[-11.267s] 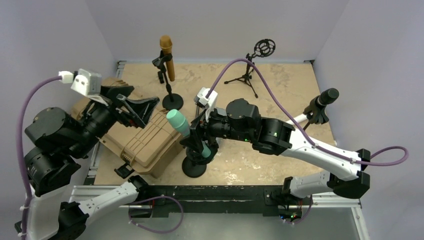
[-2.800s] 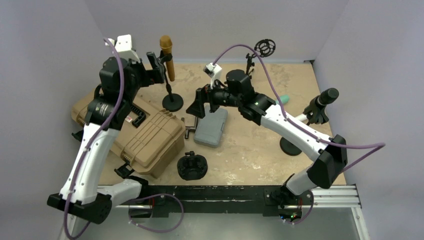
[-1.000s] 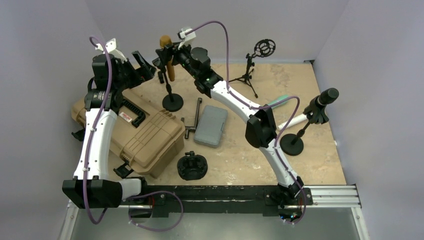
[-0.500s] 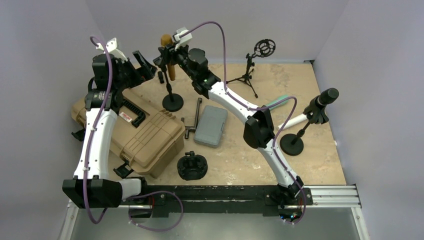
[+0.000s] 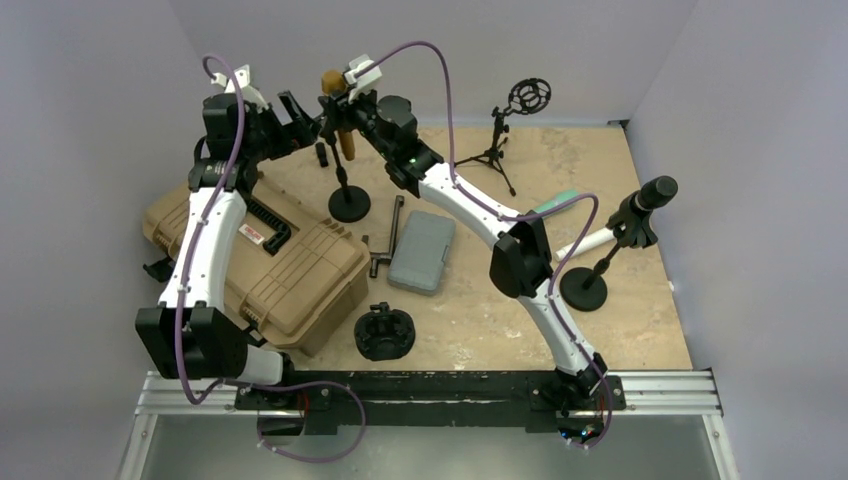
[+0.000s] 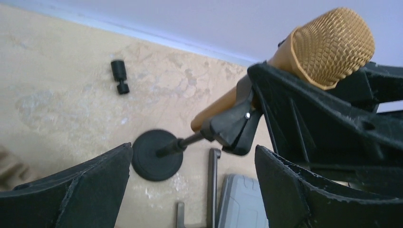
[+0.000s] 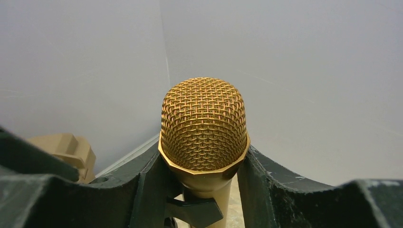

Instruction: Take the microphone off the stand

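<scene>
The gold microphone [image 5: 333, 86] stands in a black clip [image 6: 233, 130] on a stand with a round base [image 5: 348, 204] at the back left. My right gripper [image 5: 338, 104] is at its mesh head [image 7: 203, 124], and its two fingers press on the rim from either side. My left gripper [image 5: 303, 115] is open, just left of the stand. In the left wrist view [image 6: 192, 149] the clip, rod and base [image 6: 157, 155] lie between its wide-spread fingers without touching them. The microphone [image 6: 328, 47] leans up to the right there.
A tan hard case [image 5: 290, 270] lies at the left and a grey case [image 5: 422, 250] beside a metal tool [image 5: 395, 232]. A bare black stand base [image 5: 385, 333] sits near the front. A black microphone on a stand [image 5: 655, 192], a shock-mount tripod [image 5: 525, 98] and a small black adapter [image 5: 322, 155] are also here.
My left gripper has swung right, closer to the stand and the gold microphone. My right gripper stays at the microphone head.
</scene>
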Available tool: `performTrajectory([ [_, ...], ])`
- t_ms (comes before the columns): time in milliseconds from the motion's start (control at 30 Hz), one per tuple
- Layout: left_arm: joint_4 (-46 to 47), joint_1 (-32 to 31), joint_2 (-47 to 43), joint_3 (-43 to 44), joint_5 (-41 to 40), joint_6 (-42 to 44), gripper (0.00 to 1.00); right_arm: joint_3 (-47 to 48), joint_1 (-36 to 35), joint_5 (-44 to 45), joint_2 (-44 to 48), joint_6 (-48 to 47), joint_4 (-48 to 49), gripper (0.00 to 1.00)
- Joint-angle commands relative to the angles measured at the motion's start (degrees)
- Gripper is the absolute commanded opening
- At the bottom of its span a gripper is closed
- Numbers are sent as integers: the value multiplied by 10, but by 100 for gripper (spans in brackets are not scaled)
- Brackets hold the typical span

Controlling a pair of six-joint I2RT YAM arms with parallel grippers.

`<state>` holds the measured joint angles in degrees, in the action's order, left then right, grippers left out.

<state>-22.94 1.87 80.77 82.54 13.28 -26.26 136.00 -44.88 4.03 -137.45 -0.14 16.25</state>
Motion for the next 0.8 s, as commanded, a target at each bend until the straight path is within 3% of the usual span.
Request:
performTrajectory([
  [0,137,4,15,-14,10,54,95,24,3,-10,49,-19,15,14],
  [167,194,4,43,-42,69,100,87,14,2,-21,58,-10,21,14],
  [267,168,4,61,-26,128,139,68,13,3,-25,58,-9,21,14],
  [300,160,4,60,-24,139,143,67,12,4,-27,57,-8,20,14],
  [533,190,4,14,-85,174,156,80,10,6,-33,55,-4,21,14],
  [767,190,4,28,-72,167,167,78,-2,11,-36,62,-3,26,14],
])
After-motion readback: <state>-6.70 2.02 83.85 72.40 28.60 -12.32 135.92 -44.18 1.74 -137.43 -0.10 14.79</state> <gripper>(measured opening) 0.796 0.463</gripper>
